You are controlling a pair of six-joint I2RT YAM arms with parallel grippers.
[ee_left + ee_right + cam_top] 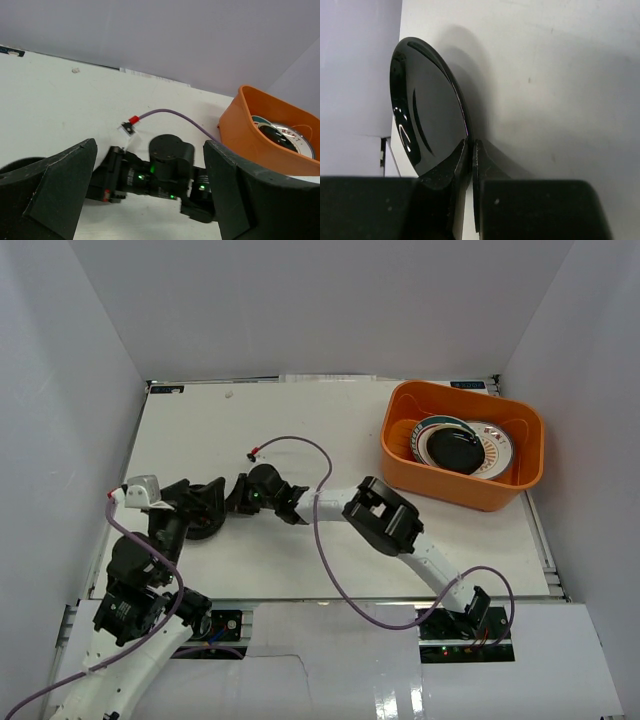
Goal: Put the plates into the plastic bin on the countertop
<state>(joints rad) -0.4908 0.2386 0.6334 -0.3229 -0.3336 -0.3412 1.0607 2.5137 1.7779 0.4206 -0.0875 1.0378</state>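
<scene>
A small glossy black plate (427,120) lies at the left of the white countertop (300,430). My right gripper (470,145) is shut on its near rim, one finger on top and one beneath. From above, the right gripper (233,498) reaches left to this plate (207,524). My left gripper (150,147) stands open high above the countertop, its fingers (55,190) wide apart and empty, facing the right arm's wrist. The orange plastic bin (465,490) stands at the back right and holds stacked plates, with a black plate (455,450) on top of an orange-patterned one (497,445).
A purple cable (320,530) loops across the middle of the countertop to a small red-tipped connector (257,452). White walls enclose the table on three sides. The bin (245,130) also shows at the right of the left wrist view.
</scene>
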